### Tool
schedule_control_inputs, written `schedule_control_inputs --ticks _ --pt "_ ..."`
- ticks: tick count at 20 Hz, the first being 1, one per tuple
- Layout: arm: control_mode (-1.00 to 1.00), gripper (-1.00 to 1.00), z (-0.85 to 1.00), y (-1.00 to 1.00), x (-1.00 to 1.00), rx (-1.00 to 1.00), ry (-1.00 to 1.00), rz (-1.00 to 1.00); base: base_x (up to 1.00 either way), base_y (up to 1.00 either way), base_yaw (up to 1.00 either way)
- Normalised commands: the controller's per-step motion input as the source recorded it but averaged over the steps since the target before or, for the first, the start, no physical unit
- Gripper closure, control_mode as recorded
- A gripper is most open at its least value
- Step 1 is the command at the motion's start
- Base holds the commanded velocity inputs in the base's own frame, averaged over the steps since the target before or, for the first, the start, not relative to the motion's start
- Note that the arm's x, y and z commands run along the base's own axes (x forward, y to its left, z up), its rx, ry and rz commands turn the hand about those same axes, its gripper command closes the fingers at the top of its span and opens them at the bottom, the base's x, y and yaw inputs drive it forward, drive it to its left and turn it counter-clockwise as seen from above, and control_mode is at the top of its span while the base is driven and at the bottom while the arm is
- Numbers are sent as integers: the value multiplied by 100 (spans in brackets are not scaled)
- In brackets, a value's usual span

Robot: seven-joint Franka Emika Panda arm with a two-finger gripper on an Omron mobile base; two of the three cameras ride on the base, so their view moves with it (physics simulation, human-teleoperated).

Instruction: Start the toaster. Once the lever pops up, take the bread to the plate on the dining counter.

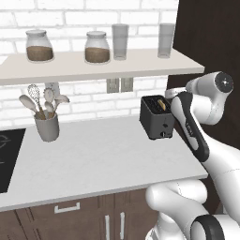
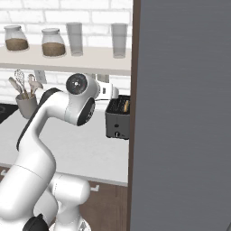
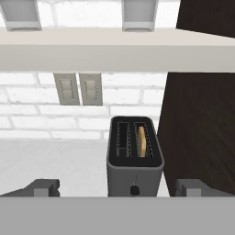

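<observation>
toaster at worktop's right end, against dark panel | bread upright in right slot, half hidden | gripper spread wide, short of toaster, tips cut off

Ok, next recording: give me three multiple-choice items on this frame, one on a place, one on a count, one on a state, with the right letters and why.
1. Where does the toaster stand?
A. on the worktop next to the dark wood panel
B. on the shelf
C. beside the utensil holder

2. How many jars with brown contents stand on the shelf?
A. one
B. two
C. four

3. How does the gripper stand?
A. shut on the bread
B. shut on nothing
C. open, holding nothing

Answers: 1 A, the hand view shows it on the worktop against the panel; 2 B, two jars sit left of two glasses; 3 C, its fingers stand wide apart before the toaster while the bread sits in the right slot.
</observation>
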Motion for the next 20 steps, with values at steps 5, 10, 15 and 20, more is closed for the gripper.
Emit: schedule_control_inputs --ticks 5,10,15,20 --pt "-100 -100 0 0 0 0 0 0 0 0 0" --pt "-100 -100 0 0 0 0 0 0 0 0 0" --pt "-100 -100 0 0 0 0 0 0 0 0 0" --pt "-100 -100 0 0 0 0 0 0 0 0 0"
